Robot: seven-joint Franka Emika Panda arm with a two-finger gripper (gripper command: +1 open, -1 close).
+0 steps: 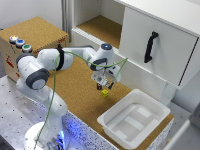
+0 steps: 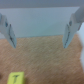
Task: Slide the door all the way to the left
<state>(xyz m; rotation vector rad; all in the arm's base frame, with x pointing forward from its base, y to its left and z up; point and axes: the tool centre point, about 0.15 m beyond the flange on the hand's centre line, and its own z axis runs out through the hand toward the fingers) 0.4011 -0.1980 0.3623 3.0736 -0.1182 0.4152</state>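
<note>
The door [image 1: 157,42] is a large flat white panel with a black vertical bar handle [image 1: 150,47], covering the right part of the white cabinet in the exterior view. My gripper [image 1: 103,85] hangs low over the cork surface, in front of the cabinet's lower edge and to the exterior view's left of the handle, well apart from it. Its fingers [image 2: 69,31] stand spread with nothing between them. In the wrist view the gripper [image 2: 39,35] faces a white panel face above cork; the handle is out of that view.
A small yellow-green block [image 1: 105,92] lies on the cork just under the gripper, also the block [image 2: 16,78] in the wrist view. A white plastic bin [image 1: 134,117] sits at the front right. A cork box with coloured buttons [image 1: 20,43] stands at the left.
</note>
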